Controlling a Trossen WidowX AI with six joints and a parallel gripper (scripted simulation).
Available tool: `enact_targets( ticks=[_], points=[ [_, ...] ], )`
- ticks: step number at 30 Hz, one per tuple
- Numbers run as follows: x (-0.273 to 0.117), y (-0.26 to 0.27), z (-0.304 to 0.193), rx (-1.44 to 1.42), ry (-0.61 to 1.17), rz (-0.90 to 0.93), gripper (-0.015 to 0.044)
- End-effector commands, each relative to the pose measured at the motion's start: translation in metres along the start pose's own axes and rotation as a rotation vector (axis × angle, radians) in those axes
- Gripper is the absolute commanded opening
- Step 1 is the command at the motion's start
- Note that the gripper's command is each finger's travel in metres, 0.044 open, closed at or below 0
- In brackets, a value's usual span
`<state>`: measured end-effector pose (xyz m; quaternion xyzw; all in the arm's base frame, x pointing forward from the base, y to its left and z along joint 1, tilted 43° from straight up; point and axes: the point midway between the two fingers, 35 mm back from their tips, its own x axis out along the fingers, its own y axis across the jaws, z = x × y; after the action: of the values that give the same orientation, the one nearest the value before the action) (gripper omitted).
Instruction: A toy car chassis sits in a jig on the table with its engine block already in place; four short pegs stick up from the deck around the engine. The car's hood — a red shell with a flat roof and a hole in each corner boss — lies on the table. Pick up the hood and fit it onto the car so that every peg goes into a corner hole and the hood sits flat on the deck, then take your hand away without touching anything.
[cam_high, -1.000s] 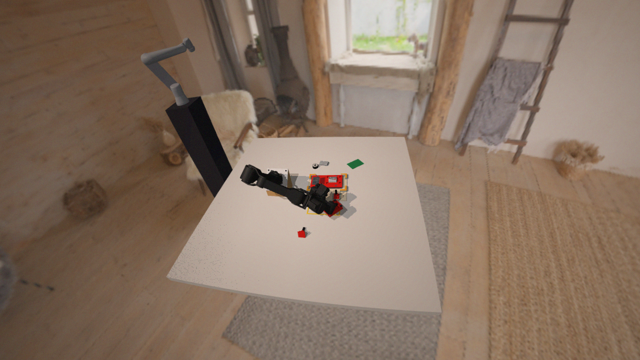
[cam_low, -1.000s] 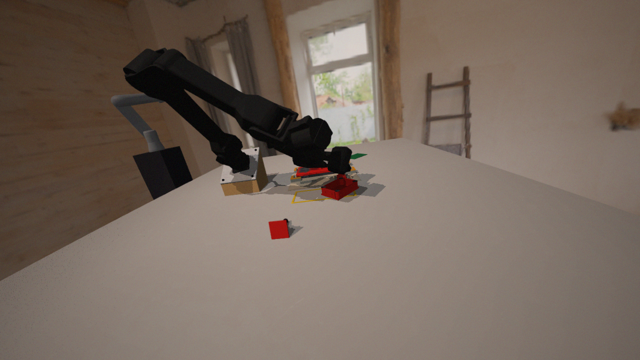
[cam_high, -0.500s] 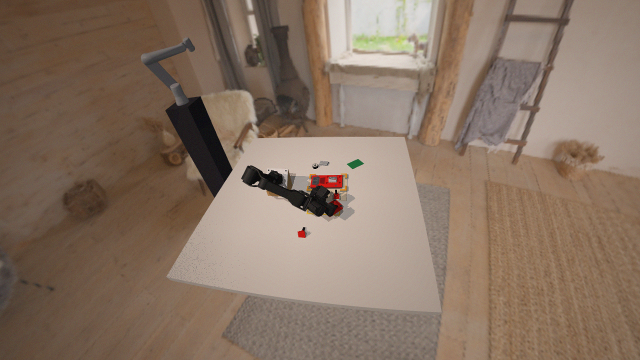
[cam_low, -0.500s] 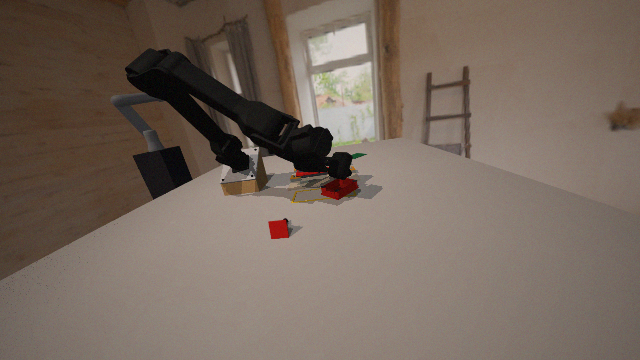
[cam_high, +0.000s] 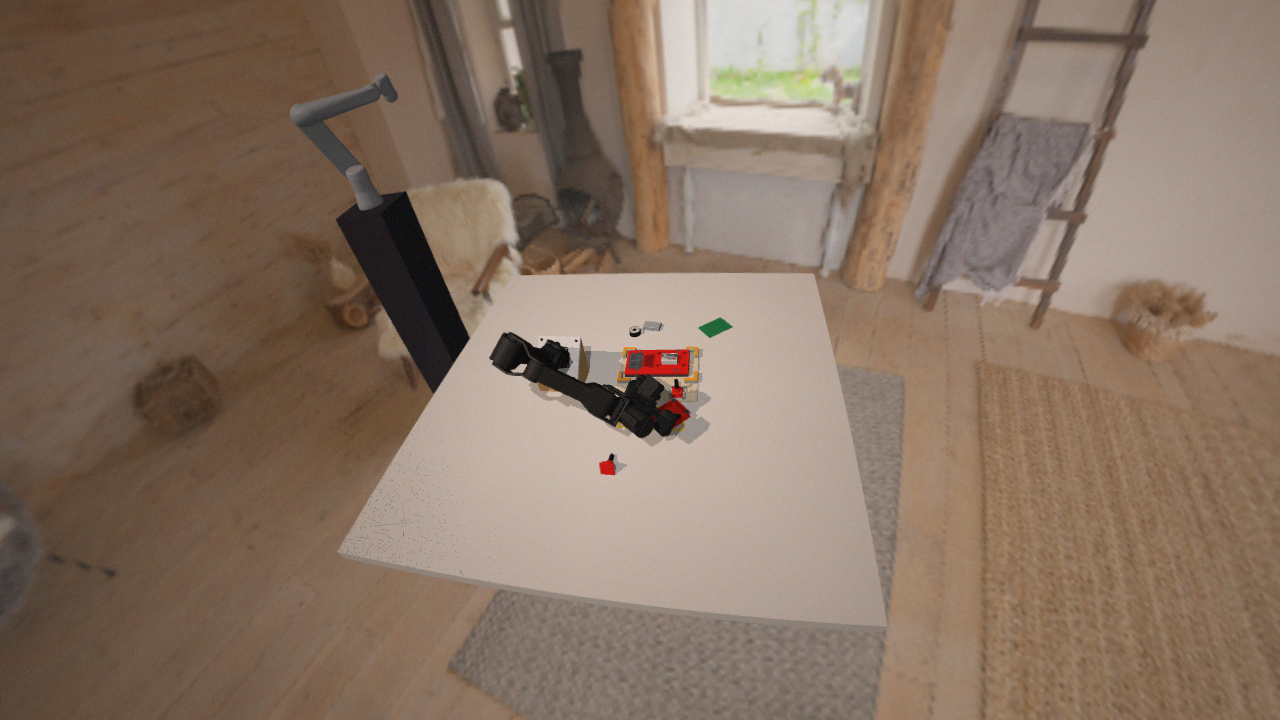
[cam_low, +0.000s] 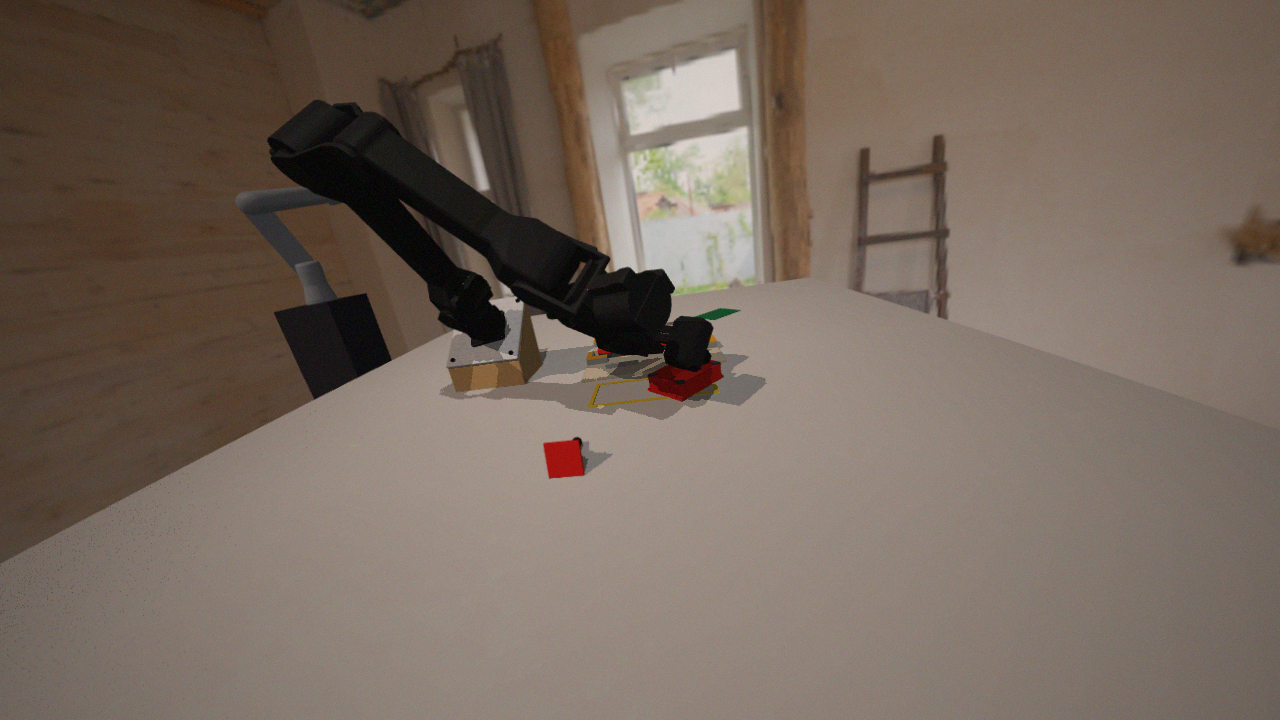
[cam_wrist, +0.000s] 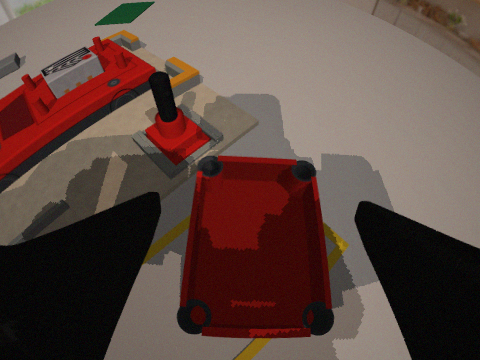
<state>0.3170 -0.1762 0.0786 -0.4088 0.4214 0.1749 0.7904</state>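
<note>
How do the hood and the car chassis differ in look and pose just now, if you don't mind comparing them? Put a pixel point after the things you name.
The hood (cam_high: 677, 411) (cam_low: 684, 380) (cam_wrist: 250, 250) is a hollow shell, open side up; the chassis (cam_high: 657, 362) (cam_wrist: 75, 110) is a longer body carrying a grey engine block (cam_wrist: 72, 72). The hood has dark-rimmed corner bosses, while the chassis has upright pegs. The hood lies outside the jig; the chassis sits in it. Both are red.
</note>
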Motion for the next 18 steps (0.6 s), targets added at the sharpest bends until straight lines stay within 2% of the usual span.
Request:
enact_targets(
  ticks=[1, 18],
  points=[
    [0.0025, 0.0003, -0.0037, -0.001, -0.002, 0.001, 0.0440],
    [0.0083, -0.0005, -0.0125, -0.002, -0.002, -0.003, 0.0440]
  ],
)
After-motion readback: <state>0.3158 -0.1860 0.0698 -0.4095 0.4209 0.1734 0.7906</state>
